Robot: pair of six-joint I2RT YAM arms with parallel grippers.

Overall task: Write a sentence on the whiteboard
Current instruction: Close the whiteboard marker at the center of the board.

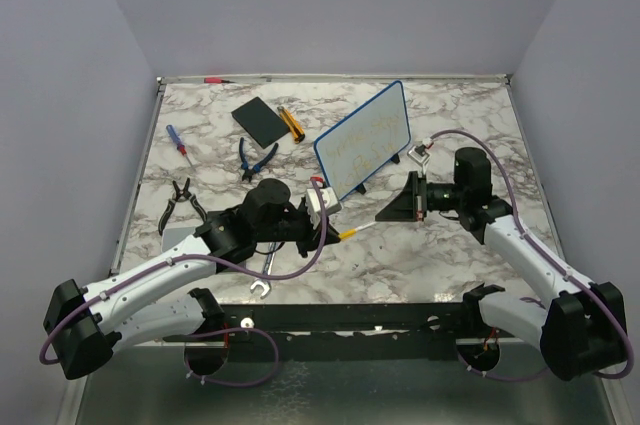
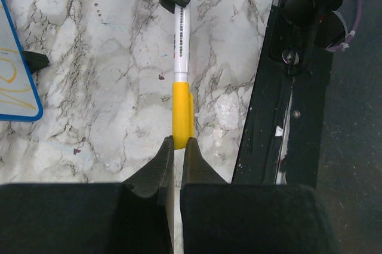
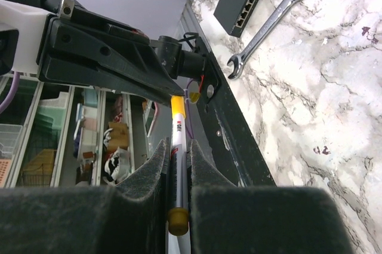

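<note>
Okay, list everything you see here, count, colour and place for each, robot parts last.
whiteboard: one, white with blue frame, far centre, propped up
marker: one, white with yellow cap, between both grippers
pad: one, black, left of whiteboard
screwdriver: one, blue and red, far left
blue-handled pliers: one, left of centre
black-handled pliers: one, left edge
wrench: one, silver, near left arm
table: one, marbled white, under everything
left gripper: one, black, shut on marker cap
right gripper: one, black, shut on marker body

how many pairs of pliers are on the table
2: blue-handled pliers left of the whiteboard, and black-handled pliers nearer the left edge. The arms may hide others.
</note>
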